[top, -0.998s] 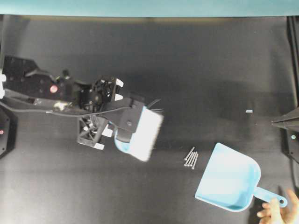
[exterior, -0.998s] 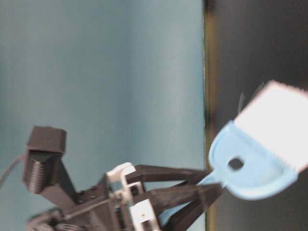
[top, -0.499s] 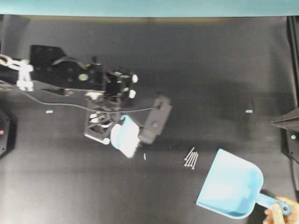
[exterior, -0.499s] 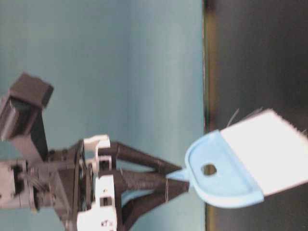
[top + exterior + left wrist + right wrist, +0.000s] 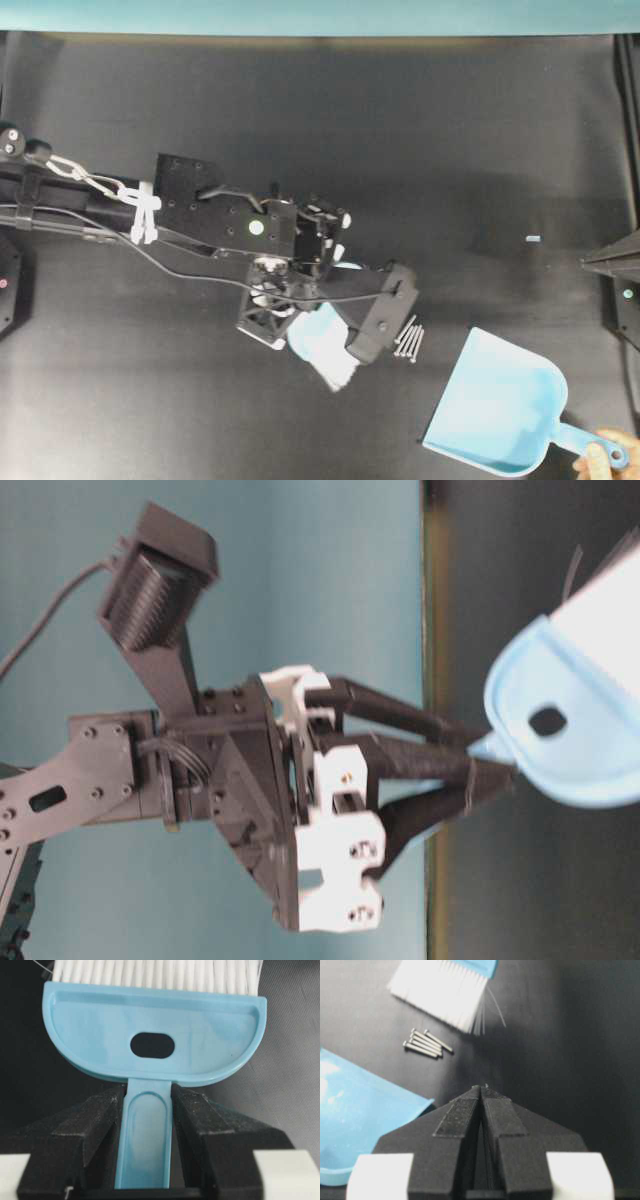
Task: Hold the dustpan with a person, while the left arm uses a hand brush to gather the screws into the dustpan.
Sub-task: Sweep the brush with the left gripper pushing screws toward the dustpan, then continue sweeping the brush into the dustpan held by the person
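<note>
My left gripper (image 5: 300,322) is shut on the slim handle of the light blue hand brush (image 5: 325,345). Its white bristles point down-right, just left of the screws (image 5: 410,340), which lie in a tight bundle on the black table. In the left wrist view both fingers clamp the handle (image 5: 147,1125) below the brush head. The light blue dustpan (image 5: 495,410) lies right of the screws with its lip toward them. A person's hand (image 5: 600,465) holds its handle end at the bottom right. My right gripper (image 5: 482,1091) is shut and empty at the right edge (image 5: 595,262), facing the screws (image 5: 425,1042).
A small pale tag (image 5: 533,239) lies on the table right of centre. A teal wall (image 5: 320,15) runs along the far edge. The left arm and its cables (image 5: 120,205) stretch across the left half of the table.
The left arm has swung right and toward the front with the brush, from mid-left to just beside the screws. The dustpan and hand have shifted slightly down. The right gripper has not moved.
</note>
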Controlling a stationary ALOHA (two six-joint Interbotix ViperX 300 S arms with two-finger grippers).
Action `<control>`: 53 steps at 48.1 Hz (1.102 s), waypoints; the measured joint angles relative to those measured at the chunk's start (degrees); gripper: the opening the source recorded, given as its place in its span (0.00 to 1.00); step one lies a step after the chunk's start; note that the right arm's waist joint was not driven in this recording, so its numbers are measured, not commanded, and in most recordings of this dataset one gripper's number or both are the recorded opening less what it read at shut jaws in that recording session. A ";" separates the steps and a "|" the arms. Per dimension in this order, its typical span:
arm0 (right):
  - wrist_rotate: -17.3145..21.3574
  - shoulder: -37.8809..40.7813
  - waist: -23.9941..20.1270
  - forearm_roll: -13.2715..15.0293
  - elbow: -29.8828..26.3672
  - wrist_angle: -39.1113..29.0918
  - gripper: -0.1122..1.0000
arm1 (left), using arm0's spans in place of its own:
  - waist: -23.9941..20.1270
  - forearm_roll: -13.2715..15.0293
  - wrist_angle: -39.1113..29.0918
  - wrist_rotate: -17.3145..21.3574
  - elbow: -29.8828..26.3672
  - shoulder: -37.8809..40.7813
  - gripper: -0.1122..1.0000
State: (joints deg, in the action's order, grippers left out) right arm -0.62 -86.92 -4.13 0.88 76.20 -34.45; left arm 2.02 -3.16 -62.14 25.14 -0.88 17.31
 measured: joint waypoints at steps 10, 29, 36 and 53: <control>0.00 0.00 0.00 0.00 0.00 0.00 0.09 | -0.62 0.09 1.76 0.00 -1.14 2.72 0.40; 0.00 0.00 0.00 0.00 0.09 0.00 0.09 | -0.79 0.00 4.57 0.97 -6.42 7.73 0.40; 0.00 0.00 0.00 0.00 0.09 0.00 0.09 | 0.88 0.00 7.12 0.97 -8.61 10.37 0.40; 0.00 0.00 0.00 0.00 0.09 0.09 0.09 | 3.69 -0.18 10.11 2.55 -13.36 12.83 0.40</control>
State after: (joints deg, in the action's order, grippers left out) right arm -0.62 -86.92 -4.13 0.88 76.29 -34.37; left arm 5.71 -3.34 -52.03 27.69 -14.24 30.15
